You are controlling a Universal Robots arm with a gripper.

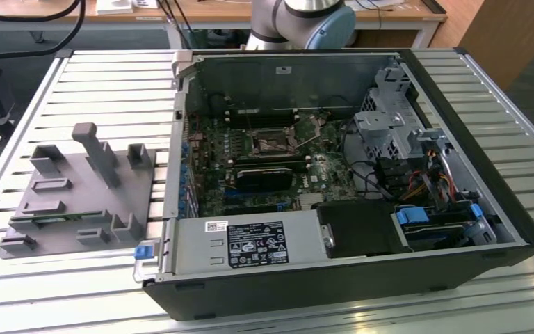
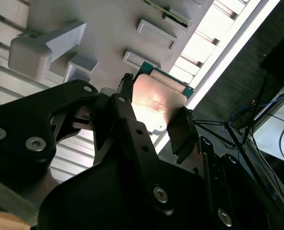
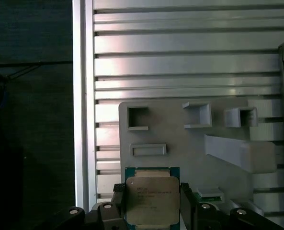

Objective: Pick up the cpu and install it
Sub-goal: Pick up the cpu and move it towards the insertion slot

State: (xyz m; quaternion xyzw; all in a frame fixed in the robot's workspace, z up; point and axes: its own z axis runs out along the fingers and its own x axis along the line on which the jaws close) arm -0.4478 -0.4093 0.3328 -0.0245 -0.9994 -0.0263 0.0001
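The cpu point(image 3: 152, 200), a square chip with a silver-grey metal top and a green rim, sits between the black fingers point(image 3: 186, 199) of my gripper point(image 3: 152, 205), which is shut on its two opposite edges. In the second wrist view the cpu point(image 2: 158, 101) glints between the same fingers point(image 2: 124, 101) of the gripper point(image 2: 153, 117). Beyond the chip in both wrist views lies the grey holder plate point(image 3: 180, 139) on the slatted table. In the exterior view the dark square socket point(image 1: 274, 143) with its metal frame lies in the middle of the motherboard, inside the open computer case point(image 1: 360, 271).
The grey holder plate point(image 1: 81, 195) with raised blocks and a tall post point(image 1: 95, 149) lies at the exterior view's left. A black block point(image 1: 265, 178) sits just in front of the socket. Drive cages and cables point(image 1: 416, 167) fill the case's right side. The arm's base point(image 1: 304, 21) stands behind the case.
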